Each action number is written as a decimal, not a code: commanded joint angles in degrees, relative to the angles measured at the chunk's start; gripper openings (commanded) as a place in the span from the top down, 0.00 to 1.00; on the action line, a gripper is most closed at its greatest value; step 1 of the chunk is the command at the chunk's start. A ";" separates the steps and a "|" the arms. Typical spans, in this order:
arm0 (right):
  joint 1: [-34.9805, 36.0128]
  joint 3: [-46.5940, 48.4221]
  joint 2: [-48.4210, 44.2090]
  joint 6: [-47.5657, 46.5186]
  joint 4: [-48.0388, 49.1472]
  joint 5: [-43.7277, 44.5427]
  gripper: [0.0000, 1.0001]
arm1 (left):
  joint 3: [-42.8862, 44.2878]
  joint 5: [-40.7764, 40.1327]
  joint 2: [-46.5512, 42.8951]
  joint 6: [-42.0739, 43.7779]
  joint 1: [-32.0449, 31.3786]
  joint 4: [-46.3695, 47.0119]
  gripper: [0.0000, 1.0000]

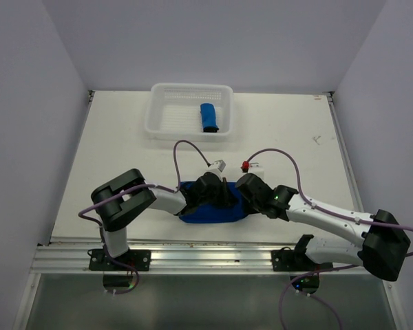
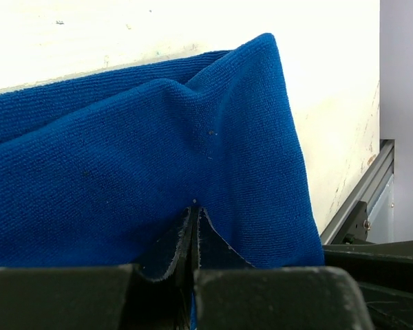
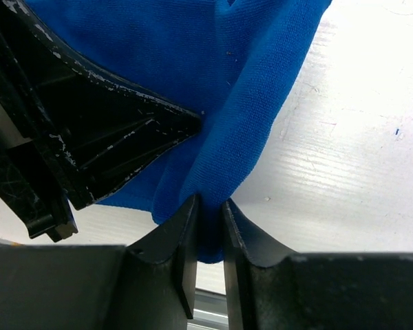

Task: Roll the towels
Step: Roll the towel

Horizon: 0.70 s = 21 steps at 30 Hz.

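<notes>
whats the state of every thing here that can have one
basket, upright, one towel inside
rolled towel, rolled up, lying in the basket
near towel, folded over, not rolled
left gripper, shut on the near towel
right gripper, jaws slightly apart around a fold of the near towel, grip unclear

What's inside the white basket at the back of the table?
One rolled-up blue towel lies inside the basket, toward its right side. Nothing else shows on the mesh floor, but the bit of floor under the towel is covered.
</notes>
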 commanded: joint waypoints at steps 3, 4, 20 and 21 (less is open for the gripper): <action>0.38 2.11 0.65 1.06 0.64 0.07 0.85 | -0.86 -1.16 -2.60 -0.47 -0.37 2.91 1.00; 0.38 2.20 0.65 1.06 0.55 -0.02 0.85 | -0.95 -0.99 -2.60 -0.47 -0.46 2.82 1.00; 1.43 5.19 3.02 1.32 -1.65 0.15 0.88 | -3.67 -4.59 -12.00 0.76 -0.55 -1.04 1.00; 1.43 5.19 2.93 1.50 -1.74 0.33 0.88 | -3.85 -4.59 -12.09 0.50 -0.64 -1.13 1.00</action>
